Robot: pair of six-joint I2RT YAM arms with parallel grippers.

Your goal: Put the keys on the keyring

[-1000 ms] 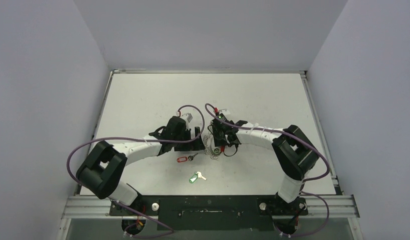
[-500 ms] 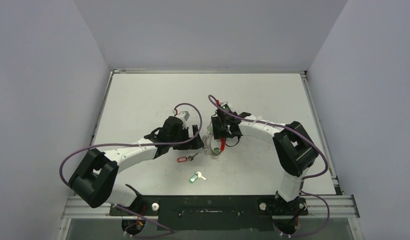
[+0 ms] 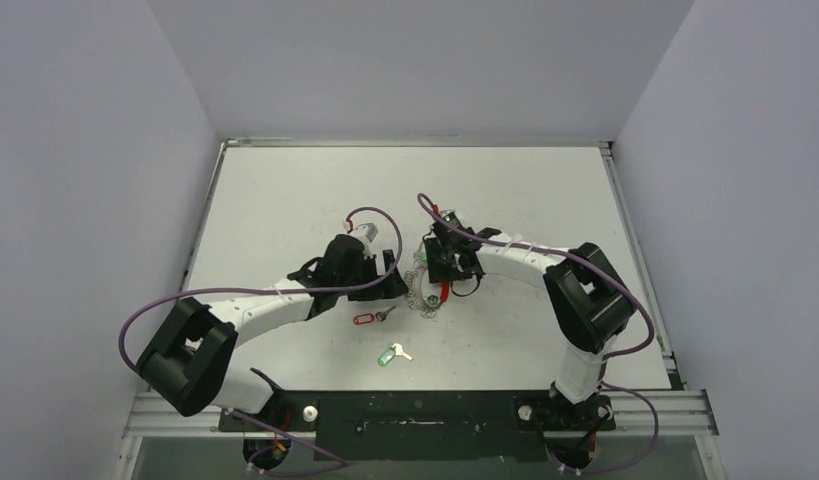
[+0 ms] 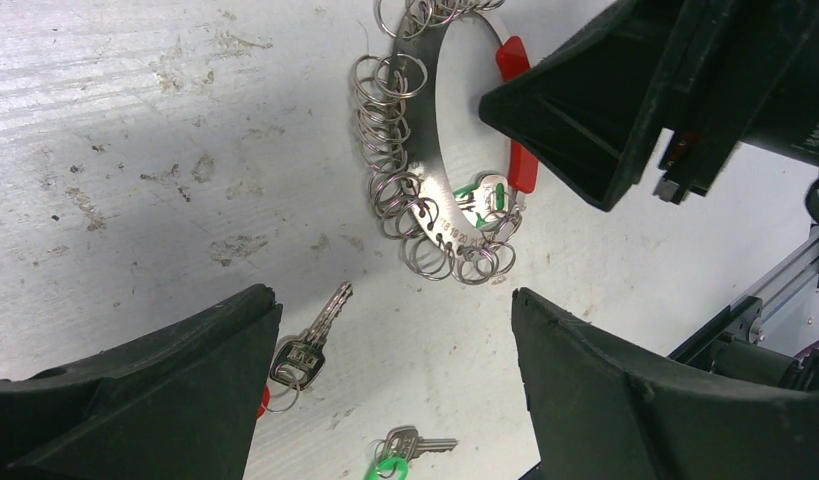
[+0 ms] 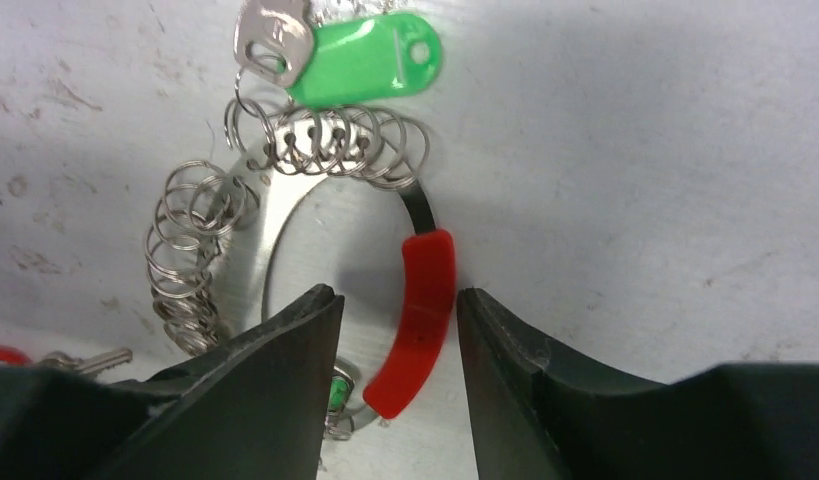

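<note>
The keyring [image 5: 285,200], a steel ring fringed with small loops and carrying a red arc [image 5: 421,310], lies flat on the table. My right gripper [image 5: 393,297] is open astride that arc: the right finger touches it and a gap shows on the left. One of the keys, with a green tag [image 5: 365,55], hangs from a loop. My left gripper [image 4: 393,298] is open and empty, just left of the keyring [image 4: 425,190]. A key with a red tag [image 4: 305,345] and a green-tagged key [image 4: 417,443] lie loose beside it.
From above, both grippers meet at the keyring [image 3: 425,288] mid-table. The red-tagged key [image 3: 366,319] and green-tagged key [image 3: 391,354] lie nearer the arm bases. The right gripper's fingers [image 4: 605,110] fill the left wrist view's upper right. A rail [image 3: 415,410] runs along the near edge.
The right gripper has shifted slightly farther over the keyring's red arc. The left arm's elbow swung outward a little. The two loose keys have not moved.
</note>
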